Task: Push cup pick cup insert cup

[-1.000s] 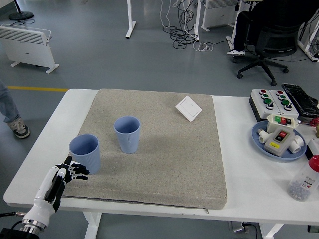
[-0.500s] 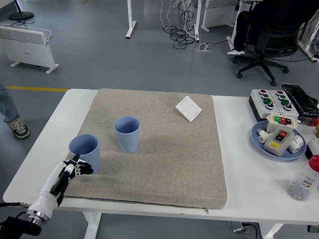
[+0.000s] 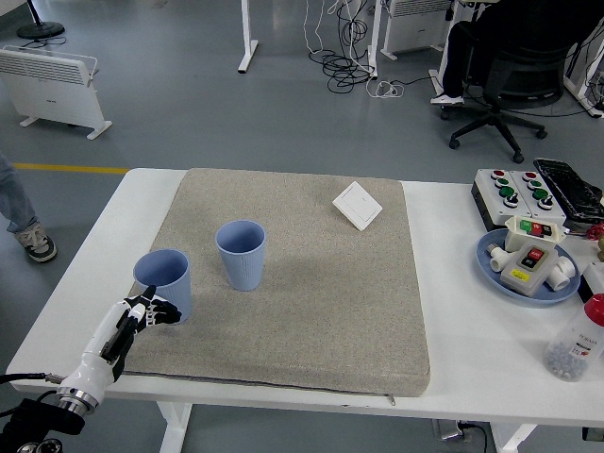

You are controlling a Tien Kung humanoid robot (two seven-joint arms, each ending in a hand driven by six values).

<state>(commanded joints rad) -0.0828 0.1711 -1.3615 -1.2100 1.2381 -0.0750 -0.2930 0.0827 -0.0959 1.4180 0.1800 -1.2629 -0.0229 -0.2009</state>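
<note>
Head view, the only one. My left hand comes in low from the lower left corner, fingers close together and partly bent, thumb apart, holding nothing — the tips sit at the lower right side of the near cup, touching it or just short of touching; I cannot tell which. That cup stands upright, mouth up, on the left margin of the grey mat, so it lies straight beyond my fingers, away from me. The far cup, also upright and open-mouthed, stands just beyond, to the right and a little farther back; the two are near but apart. Line from fingertips through near cup runs toward the back of the table, left of the far cup — by my reading that is the push direction, before any pick and nesting. Both cups' long axes are vertical, so a sideways shove low on the wall should slide it rather than tip it. Right hand not in view; left is plainly the nearer. Bench otherwise undisturbed.
</note>
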